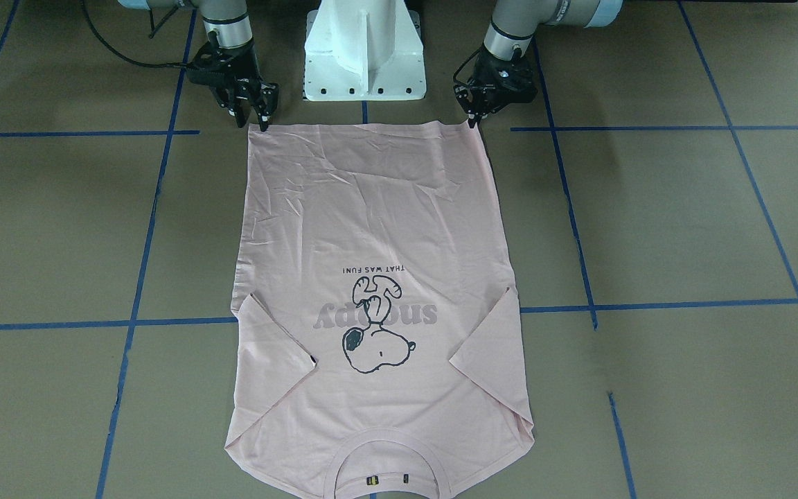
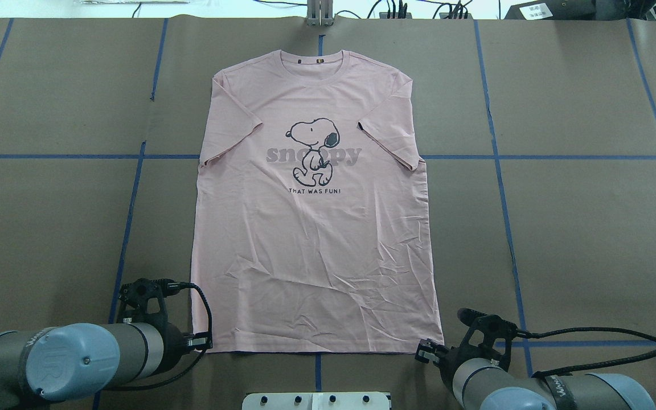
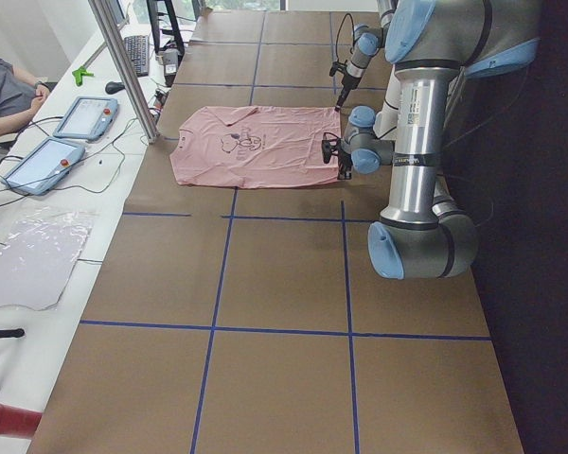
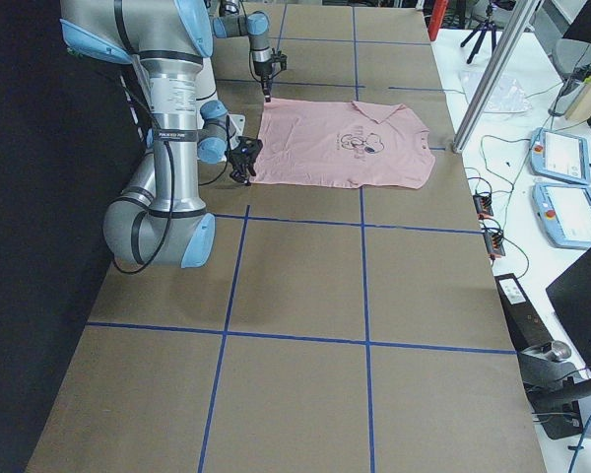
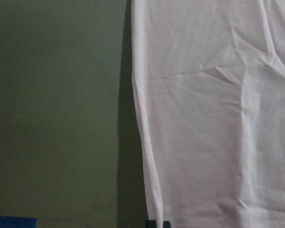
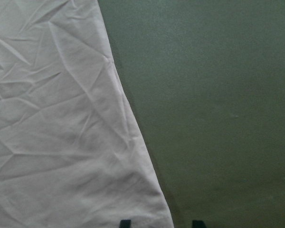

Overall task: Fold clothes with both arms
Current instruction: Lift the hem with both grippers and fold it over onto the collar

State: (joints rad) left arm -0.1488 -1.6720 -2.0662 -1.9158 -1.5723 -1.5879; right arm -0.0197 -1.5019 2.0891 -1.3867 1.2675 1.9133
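We find the shirt flat and print up in the middle of the bench, its hem toward the robot-side edge. The left fingers are pressed together on one hem corner, while the right fingers stand spread astride the other, gripping nothing. We judge that a lift now would raise one corner only and drag the cloth askew.

- T-shirt: pale pink with a cartoon dog print, spread flat and face-up, sleeves folded in over the body, collar far from the robot, lower half creased.
- Left gripper: tip down at one hem corner, fingers closed on the cloth.
- Right gripper: fingers apart, straddling the other corner.
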